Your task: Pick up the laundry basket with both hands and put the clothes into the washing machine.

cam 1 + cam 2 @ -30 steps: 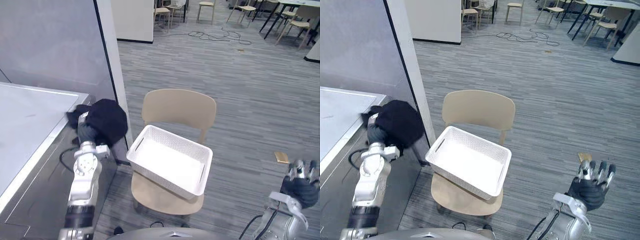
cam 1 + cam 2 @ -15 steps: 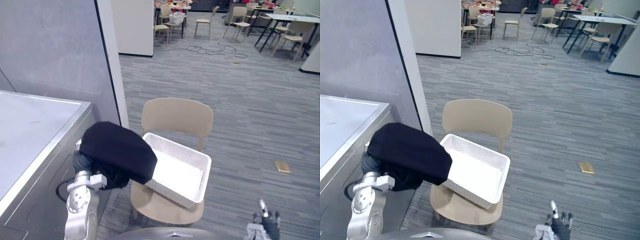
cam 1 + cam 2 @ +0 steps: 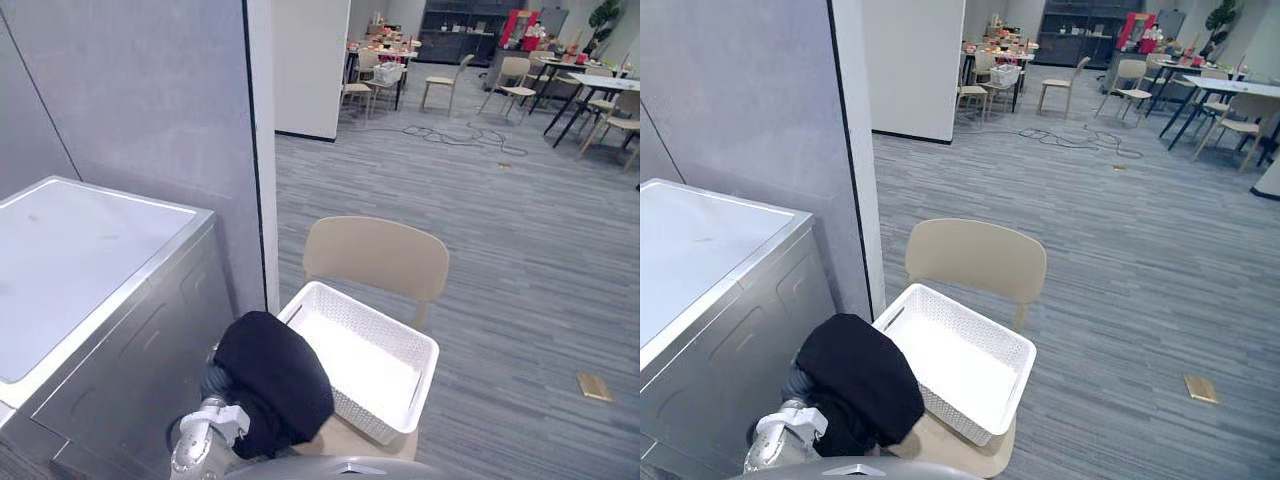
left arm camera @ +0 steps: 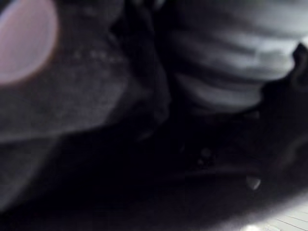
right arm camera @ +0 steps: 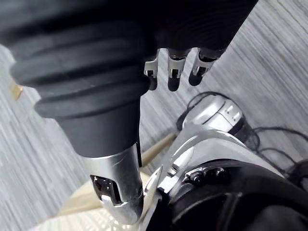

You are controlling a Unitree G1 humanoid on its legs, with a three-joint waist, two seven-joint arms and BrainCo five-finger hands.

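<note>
Laundry basket (image 3: pixel 366 366) diagonal on chair (image 3: pixel 376 258)

both eye views look down from the head (set slightly apart) onto the same laundry basket (image 3: pixel 362 366), chair (image 3: pixel 376 258) and washing machine (image 3: pixel 90 250). the left wrist view sits tight against dark clothes (image 4: pixel 86 101); the right wrist view looks past the right hand (image 5: pixel 174 68) to the floor (image 5: pixel 272 41).

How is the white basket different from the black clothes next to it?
The laundry basket is white, the clothes black. The basket is stiff with holey walls; the clothes are a soft, rumpled bundle. The basket sits empty on the chair; the clothes are outside it. Both are by the washing machine.
</note>
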